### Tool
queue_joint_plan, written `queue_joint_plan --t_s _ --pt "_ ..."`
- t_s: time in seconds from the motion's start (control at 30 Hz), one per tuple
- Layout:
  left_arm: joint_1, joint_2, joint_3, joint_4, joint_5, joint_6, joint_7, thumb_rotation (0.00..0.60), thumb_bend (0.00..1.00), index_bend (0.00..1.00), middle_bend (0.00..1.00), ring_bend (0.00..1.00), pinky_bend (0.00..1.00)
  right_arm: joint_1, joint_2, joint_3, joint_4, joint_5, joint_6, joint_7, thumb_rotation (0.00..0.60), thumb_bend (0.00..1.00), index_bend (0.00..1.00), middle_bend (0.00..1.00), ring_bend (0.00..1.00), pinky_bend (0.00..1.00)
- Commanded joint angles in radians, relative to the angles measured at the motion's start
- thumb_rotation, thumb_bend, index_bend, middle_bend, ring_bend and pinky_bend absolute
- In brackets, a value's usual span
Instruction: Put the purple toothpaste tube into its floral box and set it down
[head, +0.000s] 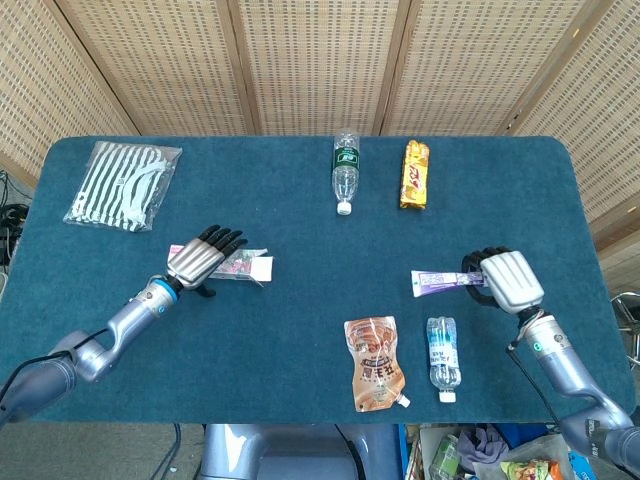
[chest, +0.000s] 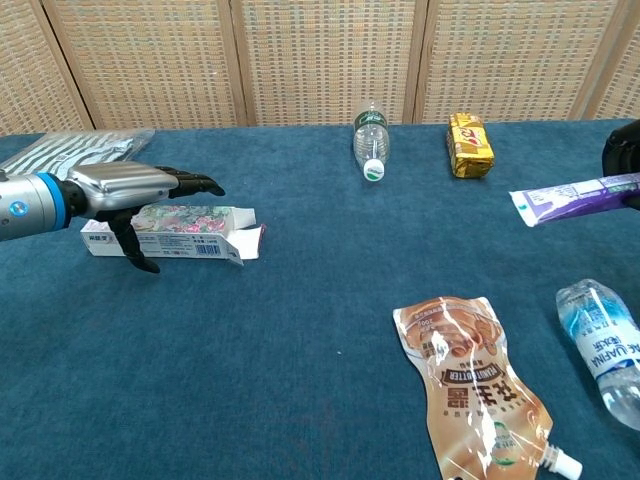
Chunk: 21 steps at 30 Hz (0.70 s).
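A dark teal tabletop (head: 300, 330) fills most of both views, with woven cane panels (head: 320, 60) standing behind it.

My left arm reaches in from the lower left, and my left hand (head: 198, 263) hangs palm down over the left end of the floral box (chest: 200, 230), fingers spread and pointing toward the far right, thumb angled down in front of the box. I cannot tell whether any finger touches it. The box lies flat on its long side with its right end flap open; its small print is too fine to read.

My right arm comes in from the lower right. My right hand (head: 508, 281) holds the purple toothpaste tube (head: 445, 281) by its right end, fingers curled around it, the tube roughly level and its white end pointing left, raised off the cloth. The writing on the tube is not legible.

A striped fabric item in a clear bag (head: 124, 185) lies at the far left corner. An orange-brown spouted peanut butter pouch (chest: 480, 385) lies near the front, its smaller lettering not clear enough to read. Just right of it lies a small water bottle with a blue label (head: 443, 357), printing unreadable. A clear bottle with a dark green label (head: 345, 172) lies at the far middle, and a yellow snack packet (head: 415, 174) lies beside it.
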Motion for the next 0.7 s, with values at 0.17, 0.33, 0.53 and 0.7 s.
queue_joint_plan --t_s 0.17,0.33,0.53,0.7 --pt "-0.016 -0.029 -0.006 0.06 -0.04 -0.018 0.011 0.6 0.16 0.0 0.03 0.06 0.13 -0.005 0.008 0.004 0.003 0.003 0.006 0.002 0.6 0.54 0.62 0.59 0.44 0.43" --pt "-0.02 -0.038 -0.003 0.085 -0.063 -0.04 0.006 0.6 0.16 0.07 0.13 0.15 0.23 -0.008 0.012 0.005 0.009 0.005 0.009 0.006 0.6 0.54 0.62 0.6 0.44 0.43" --pt "-0.031 -0.053 0.005 0.108 -0.085 -0.063 0.011 0.6 0.16 0.25 0.27 0.27 0.35 -0.012 0.015 0.005 0.017 0.005 0.01 0.012 0.6 0.55 0.62 0.6 0.44 0.43" --pt "-0.036 -0.049 0.01 0.093 -0.082 -0.045 -0.005 0.6 0.19 0.38 0.37 0.36 0.4 -0.015 0.018 0.006 0.015 0.004 0.015 0.013 0.6 0.55 0.62 0.6 0.44 0.43"
